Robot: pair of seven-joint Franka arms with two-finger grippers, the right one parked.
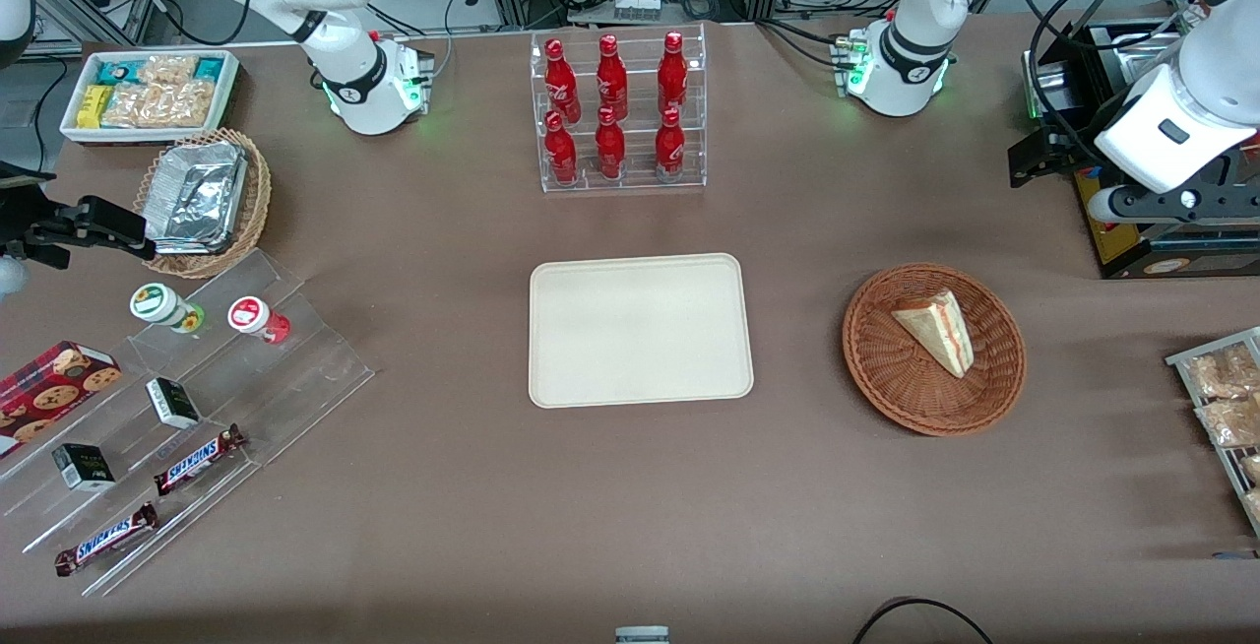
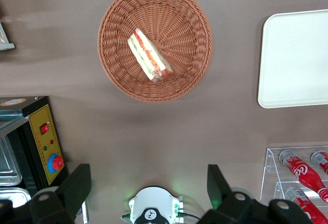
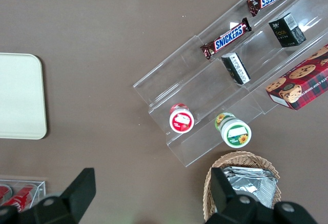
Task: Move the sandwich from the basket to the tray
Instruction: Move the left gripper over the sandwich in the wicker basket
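The sandwich, a pale wedge with red and green filling along its cut edge, lies in the round reddish-brown wicker basket. The cream tray sits flat in the middle of the table beside the basket, with nothing on it. My gripper hangs high above the table toward the working arm's end, farther from the front camera than the basket. Its fingers are spread wide and hold nothing.
A clear rack of red bottles stands farther from the front camera than the tray. A black box with a yellow panel sits under my arm. A wire rack of snack packets lies at the working arm's table edge.
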